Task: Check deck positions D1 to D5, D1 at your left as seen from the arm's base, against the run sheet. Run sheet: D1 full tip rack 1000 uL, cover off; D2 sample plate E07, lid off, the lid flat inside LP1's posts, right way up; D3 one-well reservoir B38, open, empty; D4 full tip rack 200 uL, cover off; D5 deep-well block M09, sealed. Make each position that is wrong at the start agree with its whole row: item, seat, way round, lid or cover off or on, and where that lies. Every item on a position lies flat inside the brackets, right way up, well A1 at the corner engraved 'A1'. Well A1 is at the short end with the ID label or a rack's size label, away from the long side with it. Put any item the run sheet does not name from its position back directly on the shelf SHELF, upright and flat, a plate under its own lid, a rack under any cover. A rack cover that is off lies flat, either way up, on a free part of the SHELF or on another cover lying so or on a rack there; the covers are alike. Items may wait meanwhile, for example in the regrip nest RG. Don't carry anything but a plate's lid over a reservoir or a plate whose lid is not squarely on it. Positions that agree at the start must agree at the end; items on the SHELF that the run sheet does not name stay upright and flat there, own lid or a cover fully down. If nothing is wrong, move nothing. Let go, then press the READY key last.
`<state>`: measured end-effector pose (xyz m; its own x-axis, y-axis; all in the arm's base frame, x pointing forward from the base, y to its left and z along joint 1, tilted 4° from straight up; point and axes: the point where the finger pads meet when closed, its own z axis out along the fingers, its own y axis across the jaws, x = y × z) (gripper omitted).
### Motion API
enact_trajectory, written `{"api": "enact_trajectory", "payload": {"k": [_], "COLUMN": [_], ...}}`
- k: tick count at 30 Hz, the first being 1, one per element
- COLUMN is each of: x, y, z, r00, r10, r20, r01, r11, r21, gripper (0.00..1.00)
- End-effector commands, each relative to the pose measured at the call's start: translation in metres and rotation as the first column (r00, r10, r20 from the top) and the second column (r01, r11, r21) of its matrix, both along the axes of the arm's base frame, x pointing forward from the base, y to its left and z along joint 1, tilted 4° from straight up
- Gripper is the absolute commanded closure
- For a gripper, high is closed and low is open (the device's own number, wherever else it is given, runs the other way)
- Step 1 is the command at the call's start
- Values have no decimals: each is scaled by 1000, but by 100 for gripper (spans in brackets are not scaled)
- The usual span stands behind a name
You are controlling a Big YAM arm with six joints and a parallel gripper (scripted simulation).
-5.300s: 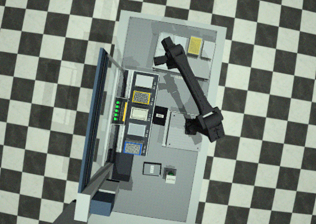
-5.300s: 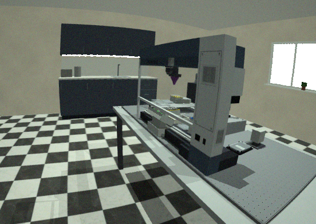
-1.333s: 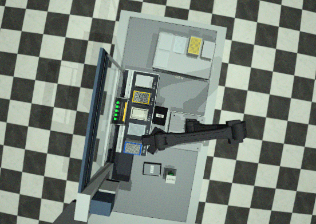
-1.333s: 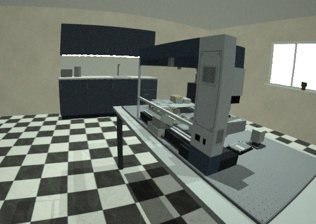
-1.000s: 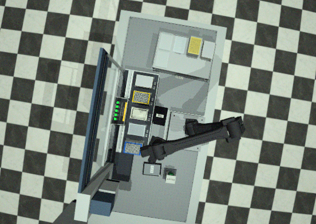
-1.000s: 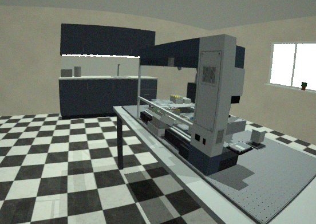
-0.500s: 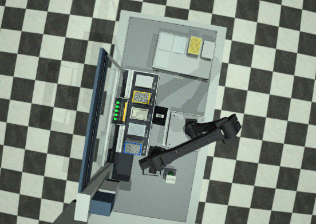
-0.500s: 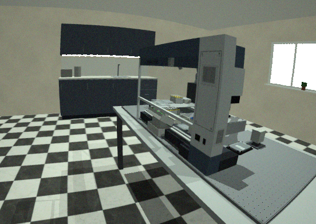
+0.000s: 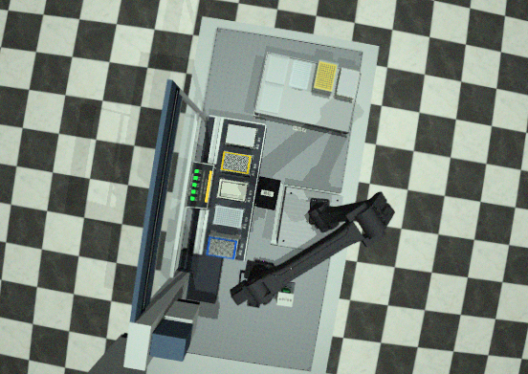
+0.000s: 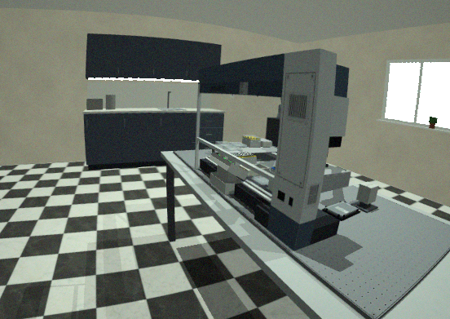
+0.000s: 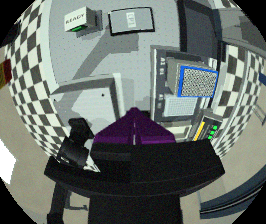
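The deck row runs up the overhead view. It holds a blue-edged tip rack (image 9: 222, 247), a sample plate (image 9: 228, 216), an open reservoir (image 9: 232, 189), a yellow-edged tip rack (image 9: 235, 162) and a white-topped block (image 9: 240, 136). My gripper (image 9: 243, 291) is shut and empty, high over the table near the blue rack's end of the deck. Its purple fingers show together in the wrist view (image 11: 133, 132). The lid park with a flat lid inside it (image 11: 132, 20) and the READY key box (image 11: 77, 20) lie ahead of them. In the overhead view the arm hides the lid park; the key box (image 9: 285, 296) is beside the arm.
The shelf (image 9: 308, 90) at the far end holds flat covers (image 9: 276, 69), a plate (image 9: 300, 74), a yellow rack (image 9: 325, 76) and another item (image 9: 347, 83). A black nest (image 9: 268, 197) sits beside the reservoir. The instrument's tower (image 10: 306, 144) and rail stand along the deck.
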<state>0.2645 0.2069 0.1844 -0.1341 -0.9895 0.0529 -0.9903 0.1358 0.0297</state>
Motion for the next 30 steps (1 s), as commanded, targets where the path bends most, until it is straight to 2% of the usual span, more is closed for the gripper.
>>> {"api": "enact_trajectory", "payload": {"k": [1,4,5,9,19,22,26,29,30], "x": [9,10,17,19,21,20,20,22,1], "y": [-1,-1,20,42,93,96,115,114,100], "z": [9,14,21,20,17,17,15,15,7], "r00": [998,998,999,995,997,997,997,998,998], "r10": [-50,-50,14,85,64,64,64,59,64], "r20": [25,34,51,52,48,39,36,36,17], "r01": [49,49,-16,-88,-66,-66,-65,-61,-65], "r11": [999,998,999,995,997,997,997,997,998], "r21": [18,26,42,48,51,42,44,43,26], "gripper": [100,100,100,100,100,100,100,100,100]}}
